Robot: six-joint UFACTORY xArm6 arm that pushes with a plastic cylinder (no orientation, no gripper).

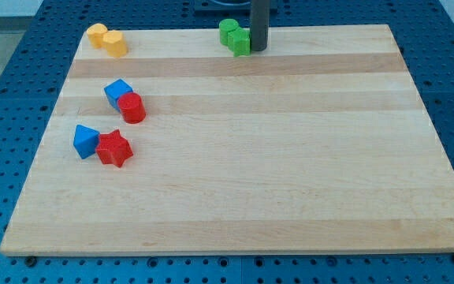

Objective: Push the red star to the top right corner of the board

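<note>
The red star [114, 148] lies on the wooden board [290, 158] at the view's left, touching a blue block [86, 140] on its left side. My tip [258, 50] is at the view's top centre, right against the right side of two green blocks [234, 36]. The tip is far from the red star, up and to the right of it.
A red cylinder [132, 108] touches a blue block [117, 92] above the star. Two yellow blocks [106, 39] sit at the board's top left corner. A blue perforated table [6, 118] surrounds the board.
</note>
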